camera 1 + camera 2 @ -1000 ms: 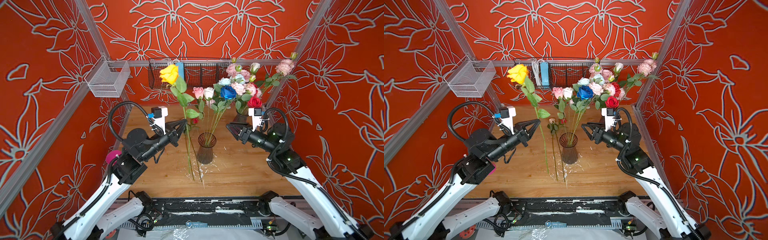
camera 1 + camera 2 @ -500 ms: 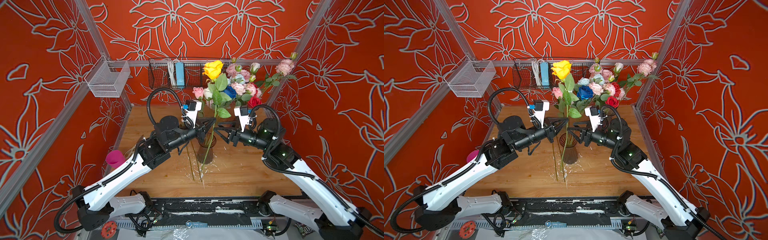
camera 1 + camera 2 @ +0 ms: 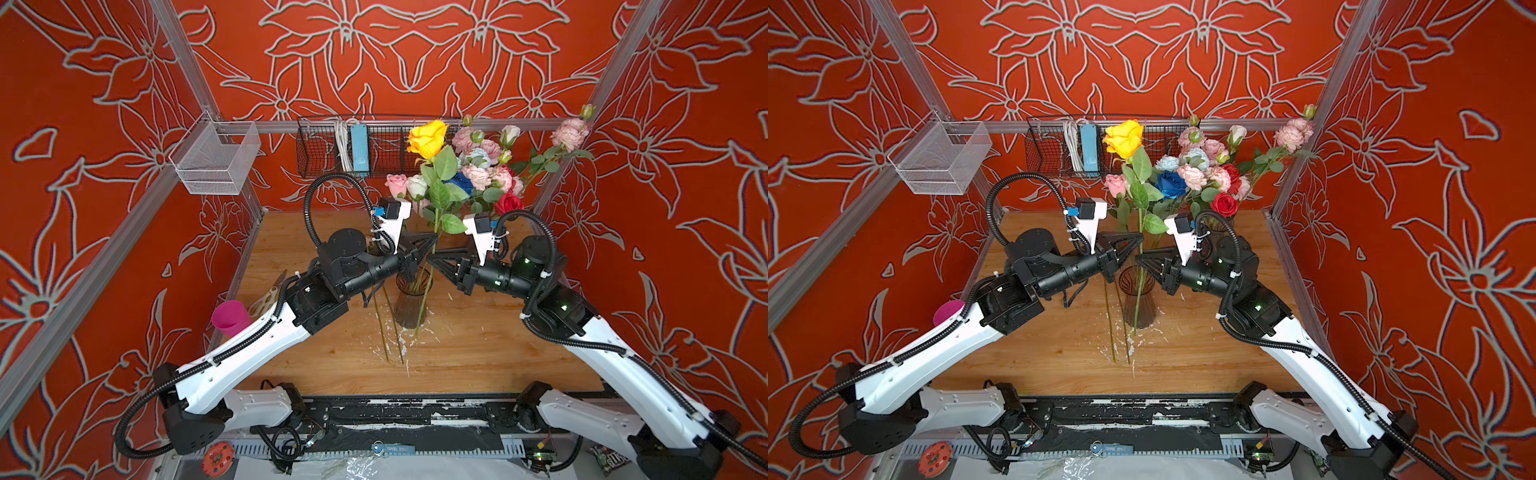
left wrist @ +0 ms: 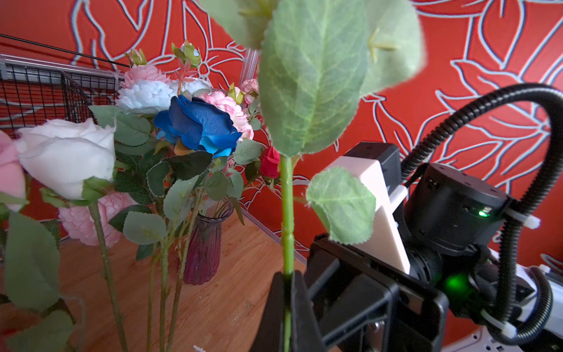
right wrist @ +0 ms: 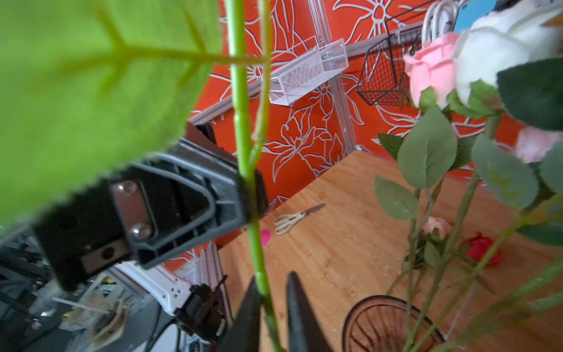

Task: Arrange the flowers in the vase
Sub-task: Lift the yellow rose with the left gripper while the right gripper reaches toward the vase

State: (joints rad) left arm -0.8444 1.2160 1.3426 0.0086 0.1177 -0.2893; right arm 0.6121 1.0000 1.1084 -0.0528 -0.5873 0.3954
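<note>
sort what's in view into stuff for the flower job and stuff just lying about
for the job: yellow rose, glass vase, flowers at the back, loose flowers on the table
lying about: pink cup, scissors, white mesh basket, black wire basket

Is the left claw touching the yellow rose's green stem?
Touching. In the left wrist view the left claw pinches the yellow rose stem tight, with no gap.
</note>
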